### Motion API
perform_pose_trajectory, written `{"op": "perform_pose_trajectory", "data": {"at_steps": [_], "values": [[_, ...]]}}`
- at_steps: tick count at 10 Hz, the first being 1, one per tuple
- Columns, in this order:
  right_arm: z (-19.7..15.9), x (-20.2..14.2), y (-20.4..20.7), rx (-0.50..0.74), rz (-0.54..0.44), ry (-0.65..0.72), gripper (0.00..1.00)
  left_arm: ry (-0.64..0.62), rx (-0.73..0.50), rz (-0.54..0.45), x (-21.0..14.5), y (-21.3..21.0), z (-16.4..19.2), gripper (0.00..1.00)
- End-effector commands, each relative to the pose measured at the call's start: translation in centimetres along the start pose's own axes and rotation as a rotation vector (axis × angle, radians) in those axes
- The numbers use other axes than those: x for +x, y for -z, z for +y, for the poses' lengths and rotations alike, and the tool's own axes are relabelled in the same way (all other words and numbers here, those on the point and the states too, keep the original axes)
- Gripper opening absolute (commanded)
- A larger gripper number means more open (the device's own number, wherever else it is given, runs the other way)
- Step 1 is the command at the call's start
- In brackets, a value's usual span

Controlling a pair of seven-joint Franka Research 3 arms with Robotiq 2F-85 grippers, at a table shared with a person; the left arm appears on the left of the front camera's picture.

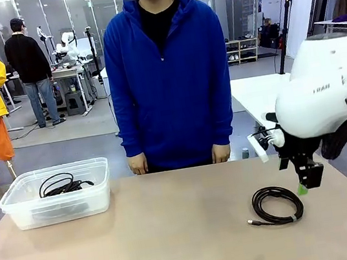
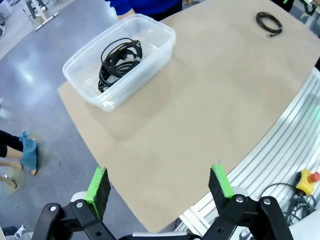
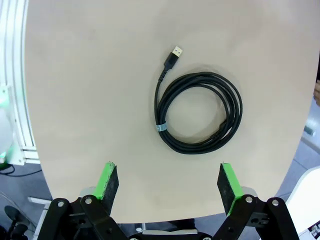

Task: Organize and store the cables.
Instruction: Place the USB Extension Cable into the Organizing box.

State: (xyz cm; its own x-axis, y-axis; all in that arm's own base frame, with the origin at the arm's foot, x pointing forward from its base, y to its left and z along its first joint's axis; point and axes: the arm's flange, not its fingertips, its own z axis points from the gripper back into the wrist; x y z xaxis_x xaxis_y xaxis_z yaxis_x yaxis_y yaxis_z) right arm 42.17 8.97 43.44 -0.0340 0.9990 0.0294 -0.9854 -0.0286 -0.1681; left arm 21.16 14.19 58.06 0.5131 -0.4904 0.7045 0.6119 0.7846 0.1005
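A black coiled cable [image 1: 276, 204] with a metal-tipped plug lies on the right part of the tan table [image 1: 178, 247]. From the right wrist view the same cable [image 3: 197, 114] lies flat ahead of my right gripper [image 3: 170, 184], whose jaws stand open above it, empty. In the front view that right gripper [image 1: 306, 179] hangs just right of the coil. More coiled cables [image 1: 61, 185] lie inside a clear plastic bin [image 1: 23, 214] at the left. My left gripper [image 2: 160, 187] is open and empty, high above the table's near edge, with the bin's cables [image 2: 119, 59] far ahead.
A person in a blue hoodie [image 1: 169, 78] stands at the far edge, hands [image 1: 137, 165] hanging at the table rim. A red emergency button [image 2: 310, 179] and an aluminium rail sit beside the table in the left wrist view.
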Motion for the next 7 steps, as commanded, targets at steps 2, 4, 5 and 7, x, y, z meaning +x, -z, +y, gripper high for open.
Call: {"op": "perform_pose_trajectory", "data": {"at_steps": [2,4,5,7], "values": [[0.83,0.32,0.17,-0.048,0.045,0.084,1.0,0.0,0.011,0.024,0.76,0.68,-0.07,1.0],[0.13,0.03,0.71,-0.007,0.006,0.028,1.0,0.0,0.011,0.024,0.76,0.68,-0.07,1.0],[0.13,0.03,0.71,-0.007,0.006,0.028,1.0,0.0,0.011,0.024,0.76,0.68,-0.07,1.0],[0.13,0.03,0.71,-0.007,0.006,0.028,1.0,0.0,0.011,0.024,0.76,0.68,-0.07,1.0]]}}
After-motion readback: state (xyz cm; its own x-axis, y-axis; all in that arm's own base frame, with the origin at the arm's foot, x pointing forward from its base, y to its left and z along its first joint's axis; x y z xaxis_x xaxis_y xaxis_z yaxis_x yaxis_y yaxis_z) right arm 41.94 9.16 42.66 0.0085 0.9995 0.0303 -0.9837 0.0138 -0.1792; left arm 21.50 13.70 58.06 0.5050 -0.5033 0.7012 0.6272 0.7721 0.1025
